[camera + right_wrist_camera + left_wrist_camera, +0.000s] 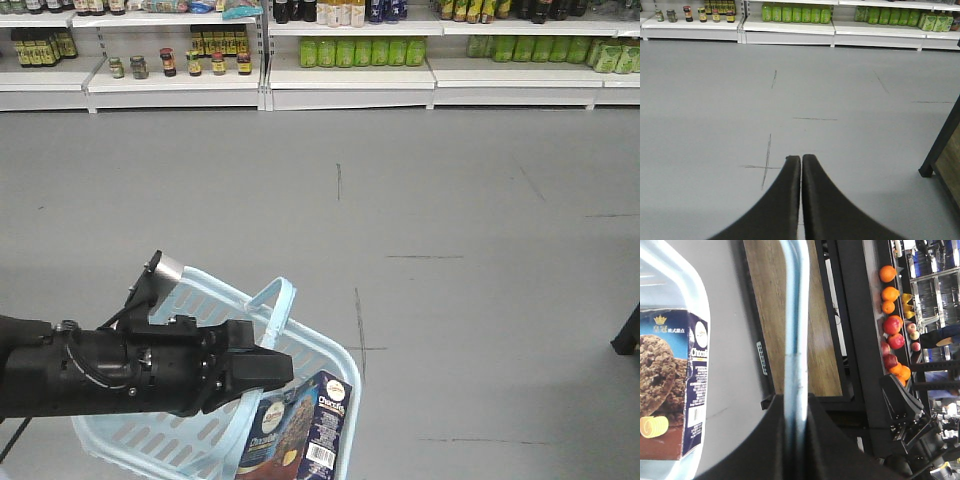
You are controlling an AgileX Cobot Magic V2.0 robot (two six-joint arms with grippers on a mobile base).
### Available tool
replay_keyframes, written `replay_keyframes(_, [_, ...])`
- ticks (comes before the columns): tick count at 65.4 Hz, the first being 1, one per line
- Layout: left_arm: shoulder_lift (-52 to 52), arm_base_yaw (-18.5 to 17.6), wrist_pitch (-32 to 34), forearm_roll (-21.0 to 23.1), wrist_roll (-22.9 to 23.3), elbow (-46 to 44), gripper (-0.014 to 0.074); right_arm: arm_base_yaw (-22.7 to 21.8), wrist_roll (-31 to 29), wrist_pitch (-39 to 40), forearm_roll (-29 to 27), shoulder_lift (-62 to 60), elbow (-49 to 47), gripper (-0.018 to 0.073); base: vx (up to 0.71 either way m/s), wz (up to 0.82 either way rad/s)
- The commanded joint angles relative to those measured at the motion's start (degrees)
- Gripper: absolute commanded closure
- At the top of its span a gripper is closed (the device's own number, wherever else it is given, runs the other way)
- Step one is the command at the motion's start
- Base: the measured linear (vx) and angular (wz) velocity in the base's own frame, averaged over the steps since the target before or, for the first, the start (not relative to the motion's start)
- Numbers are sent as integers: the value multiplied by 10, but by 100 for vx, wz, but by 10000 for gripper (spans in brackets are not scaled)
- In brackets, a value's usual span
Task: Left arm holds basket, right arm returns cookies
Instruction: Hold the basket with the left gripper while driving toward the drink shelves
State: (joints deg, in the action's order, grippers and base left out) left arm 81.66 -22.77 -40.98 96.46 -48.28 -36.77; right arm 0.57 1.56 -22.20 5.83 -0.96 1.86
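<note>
Front view: the left hand point(262, 372) is clamped on the handle point(287, 300) of the basket point(140, 440), low and near. The cookies point(300, 430) stand on end inside it, leaning at the right wall, just right of that hand.

Left wrist view: the handle runs up between closed jaws.

Right wrist view: the right hand point(801, 161) is pressed shut and empty, facing floor point(715, 100) and far shelves point(790, 25). The cookies are out of its sight, so the left hand is nearer.

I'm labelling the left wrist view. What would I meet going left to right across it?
cookies → basket handle → row of oranges and apples
</note>
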Motion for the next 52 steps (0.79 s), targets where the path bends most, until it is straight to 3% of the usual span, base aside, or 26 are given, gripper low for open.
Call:
replay_keyframes(1, [-20,-2,-29,53,-8,-16,604,1,-6,43,3,-3,-3,563,39,-2])
replay_keyframes(52, [-20,-2,-30,53,-8,-16,604,1,-6,43,3,-3,-3,563,39,1])
